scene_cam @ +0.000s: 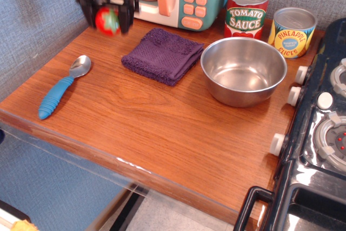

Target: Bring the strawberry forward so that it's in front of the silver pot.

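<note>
Red strawberry [107, 20] sits clamped in your claw [107, 17] above the counter's [162, 117] far-left corner, raised to clear the cloth [161, 53] toward the silver pot [243, 70].

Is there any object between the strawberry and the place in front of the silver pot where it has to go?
The hand holds the strawberry above the back-left of the table. The purple cloth lies near the straight line toward the bare wood in front of the silver pot, but it is flat and the strawberry is lifted.
</note>
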{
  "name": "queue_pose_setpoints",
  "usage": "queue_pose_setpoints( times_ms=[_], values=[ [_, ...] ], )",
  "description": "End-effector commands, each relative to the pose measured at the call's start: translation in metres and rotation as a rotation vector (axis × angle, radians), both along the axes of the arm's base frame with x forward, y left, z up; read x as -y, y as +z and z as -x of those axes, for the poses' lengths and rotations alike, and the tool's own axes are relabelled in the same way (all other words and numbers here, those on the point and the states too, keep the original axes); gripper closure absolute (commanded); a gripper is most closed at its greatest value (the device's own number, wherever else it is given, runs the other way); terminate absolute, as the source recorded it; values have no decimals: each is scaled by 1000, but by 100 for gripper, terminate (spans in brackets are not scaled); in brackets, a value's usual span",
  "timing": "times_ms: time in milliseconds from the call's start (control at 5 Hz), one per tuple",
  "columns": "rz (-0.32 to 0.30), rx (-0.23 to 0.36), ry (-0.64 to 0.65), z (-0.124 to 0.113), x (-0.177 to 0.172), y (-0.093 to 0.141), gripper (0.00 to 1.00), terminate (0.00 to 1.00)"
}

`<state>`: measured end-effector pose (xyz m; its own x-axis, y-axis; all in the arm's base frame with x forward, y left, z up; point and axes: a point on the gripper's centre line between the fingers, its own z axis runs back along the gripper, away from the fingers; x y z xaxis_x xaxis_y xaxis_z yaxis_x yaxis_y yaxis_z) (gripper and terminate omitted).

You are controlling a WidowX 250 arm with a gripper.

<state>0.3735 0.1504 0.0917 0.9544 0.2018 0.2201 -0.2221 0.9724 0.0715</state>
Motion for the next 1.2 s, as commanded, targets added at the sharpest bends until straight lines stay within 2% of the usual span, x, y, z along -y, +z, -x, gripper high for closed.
queue_pose_setpoints(
  times_ms=[0,200,400,800,1000],
  values=[
    [79,-9,-138,72,68,21,100,0],
    [113,-68,-201,98,102,-5,100,0],
    [101,-86,-241,105,134,-28,100,0],
    [25,-142,-279,98,165,-69,100,0],
    [16,-155,-270,101,166,-79,100,0]
  ],
)
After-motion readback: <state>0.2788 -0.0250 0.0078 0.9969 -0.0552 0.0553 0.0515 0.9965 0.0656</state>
